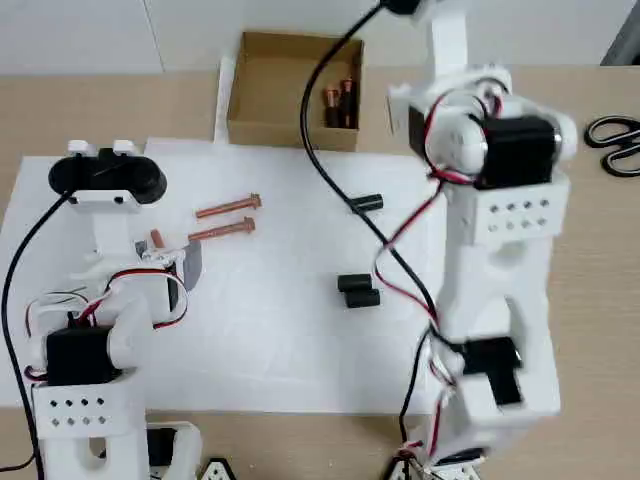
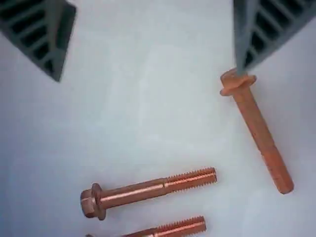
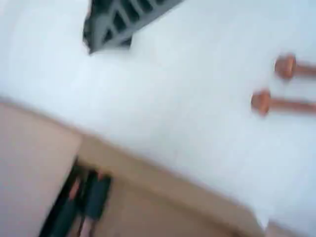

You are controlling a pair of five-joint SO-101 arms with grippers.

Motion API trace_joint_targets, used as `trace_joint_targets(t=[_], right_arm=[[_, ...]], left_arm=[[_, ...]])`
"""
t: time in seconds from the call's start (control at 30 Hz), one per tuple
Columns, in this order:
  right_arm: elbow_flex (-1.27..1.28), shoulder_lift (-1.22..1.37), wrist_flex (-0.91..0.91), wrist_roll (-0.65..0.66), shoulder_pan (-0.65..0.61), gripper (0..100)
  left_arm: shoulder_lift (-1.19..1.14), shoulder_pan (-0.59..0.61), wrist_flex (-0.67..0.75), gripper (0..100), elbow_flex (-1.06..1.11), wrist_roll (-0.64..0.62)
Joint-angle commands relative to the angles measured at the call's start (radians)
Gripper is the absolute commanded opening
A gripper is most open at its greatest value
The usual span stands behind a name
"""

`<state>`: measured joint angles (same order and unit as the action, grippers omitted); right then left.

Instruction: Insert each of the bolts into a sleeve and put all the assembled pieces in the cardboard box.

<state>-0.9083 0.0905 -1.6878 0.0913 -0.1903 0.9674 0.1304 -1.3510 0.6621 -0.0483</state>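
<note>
Left gripper (image 2: 147, 69) hangs low over the white foam sheet (image 1: 290, 330), released, its two grey ribbed fingers (image 2: 42, 34) spread wide with bare sheet between them. The slim copper-coloured flanged bolt (image 2: 256, 133) is not in that gap. Its head sits right at the tip of one finger, touching or just under it, and its threaded shank slants off away from the opening. From above, only a short copper end of that bolt (image 1: 157, 238) peeks out beside the gripper body.

Two more copper bolts (image 1: 228, 207) lie flat on the sheet just beyond it, nearly parallel to each other and near the gripper, though neither touches it.

Out in the middle of the sheet, one short black cylindrical sleeve (image 1: 366, 203) lies alone. A pair of black sleeves (image 1: 358, 290) rests side by side and touching, nearer the arms' bases and well apart from the bolts.

The brown cardboard box (image 1: 285, 133) stands on the tan wooden table (image 1: 100, 100) at the sheet's far edge. Two assembled pieces (image 1: 340, 105), copper ends in black sleeves, lie against one inner wall.

The right gripper (image 3: 113, 24) is up near that box, above the sheet's edge. Clenched or released, I cannot tell.

Black-handled scissors (image 1: 615, 140) lie on the table off to the far right.
</note>
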Motion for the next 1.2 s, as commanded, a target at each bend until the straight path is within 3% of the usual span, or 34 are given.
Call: trace_joint_targets(t=[0.0,0.23,0.33,0.47,0.63,0.87,1.17], right_arm=[[0.301,-0.203,0.001,0.003,-0.013,16.2],[0.832,-0.312,0.134,0.009,-0.093,16.9],[0.977,-0.306,0.18,0.029,-0.13,23.1],[1.091,-0.305,0.22,0.181,-0.179,30.0],[1.191,-0.305,0.232,0.31,-0.217,30.3],[1.292,-0.305,0.285,0.405,-0.286,30.2],[1.379,-0.303,0.358,0.45,-0.302,13.7]], left_arm=[[0.017,0.006,-0.005,21,-0.038,0.003],[0.017,0.006,-0.005,21,-0.038,0.003],[0.017,0.006,-0.005,21,-0.038,0.003],[0.017,0.008,-0.005,21,-0.035,0.003],[0.017,0.008,-0.005,21,-0.035,0.003],[0.017,0.008,-0.015,21,-0.033,0.003],[0.017,0.008,-0.018,21,-0.033,0.003]])
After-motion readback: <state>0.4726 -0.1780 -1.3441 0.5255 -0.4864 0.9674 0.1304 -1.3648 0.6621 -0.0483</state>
